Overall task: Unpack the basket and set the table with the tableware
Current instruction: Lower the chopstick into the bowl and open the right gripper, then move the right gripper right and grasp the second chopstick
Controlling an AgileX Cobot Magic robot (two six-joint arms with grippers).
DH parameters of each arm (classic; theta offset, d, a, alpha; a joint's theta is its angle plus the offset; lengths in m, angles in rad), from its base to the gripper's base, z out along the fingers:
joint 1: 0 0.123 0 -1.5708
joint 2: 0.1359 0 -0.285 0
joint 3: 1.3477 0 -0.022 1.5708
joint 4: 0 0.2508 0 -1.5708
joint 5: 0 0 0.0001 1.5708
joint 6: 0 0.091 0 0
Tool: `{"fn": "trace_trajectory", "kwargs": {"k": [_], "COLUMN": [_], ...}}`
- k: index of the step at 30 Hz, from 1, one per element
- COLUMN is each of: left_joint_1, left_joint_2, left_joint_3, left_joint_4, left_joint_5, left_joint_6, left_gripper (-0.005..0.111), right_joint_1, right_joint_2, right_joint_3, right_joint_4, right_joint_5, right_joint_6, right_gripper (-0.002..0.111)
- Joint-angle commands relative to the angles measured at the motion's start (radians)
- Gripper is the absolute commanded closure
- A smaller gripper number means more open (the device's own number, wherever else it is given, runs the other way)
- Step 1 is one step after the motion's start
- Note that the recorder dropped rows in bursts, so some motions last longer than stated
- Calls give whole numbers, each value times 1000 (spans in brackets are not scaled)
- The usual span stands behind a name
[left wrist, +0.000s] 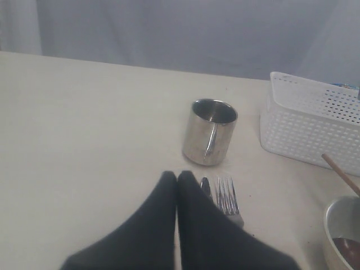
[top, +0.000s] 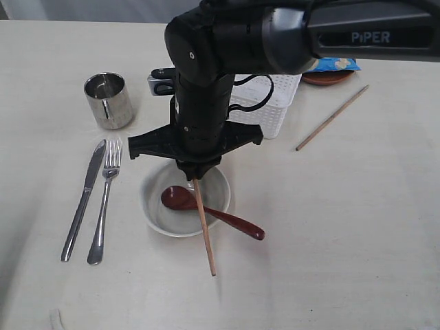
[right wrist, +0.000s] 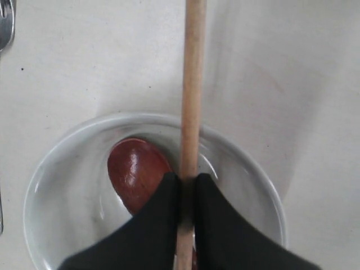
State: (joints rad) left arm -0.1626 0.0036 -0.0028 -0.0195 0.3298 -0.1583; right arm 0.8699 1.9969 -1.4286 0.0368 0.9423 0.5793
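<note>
My right gripper (top: 196,172) (right wrist: 188,179) hangs over the off-white bowl (top: 155,206) (right wrist: 67,169), shut on a wooden chopstick (top: 205,234) (right wrist: 192,84). The stick reaches out past the bowl's near rim above the table (top: 344,227). A dark red spoon (top: 180,199) (right wrist: 135,169) lies in the bowl, its handle over the rim. The second chopstick (top: 332,117) lies on the table at the right. The steel knife (top: 82,199) and fork (top: 104,203) lie left of the bowl, and the steel cup (top: 108,100) (left wrist: 210,132) stands behind them. The white basket (top: 275,103) (left wrist: 309,121) sits behind the arm. My left gripper (left wrist: 177,175) is shut and empty, high above the table.
A brown plate (top: 328,78) with a blue chip bag (top: 333,64) on it sits at the back right, behind the basket. The right arm's dark body hides part of the basket and the bowl's far rim.
</note>
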Motion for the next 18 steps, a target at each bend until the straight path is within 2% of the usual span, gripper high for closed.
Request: {"fn": "trace_trajectory", "kwargs": {"k": [1,2,3,5,7,13,18], "left_joint_1": [1,1,1,1,1,1,1], "left_joint_2": [-4,-4,-4,-4,-4,-4,-4], "left_joint_3": [3,3,3,3,3,3,3], "left_joint_4": [-1,-1,-1,-1,-1,-1,-1], "left_joint_5": [-11,-11,-11,-11,-11,-11,-11], "left_joint_6": [1,1,1,1,1,1,1], "left_gripper": [107,107,107,107,107,107,107], "right_joint_1": [-2,-2,-2,-2,-2,-34,-172], "right_joint_2": [-4,-4,-4,-4,-12,-178,-304], "right_joint_3": [0,0,0,0,0,0,0], "right_joint_4": [-17,-16,-16,-16,-20,-84,-243], "right_joint_5": [-8,-6,-3,1,8,100,271], "right_joint_6": [-8,-11,-19,-19,-20,-83,-132], "right_gripper": [106,102,90,75,70,70,70]}}
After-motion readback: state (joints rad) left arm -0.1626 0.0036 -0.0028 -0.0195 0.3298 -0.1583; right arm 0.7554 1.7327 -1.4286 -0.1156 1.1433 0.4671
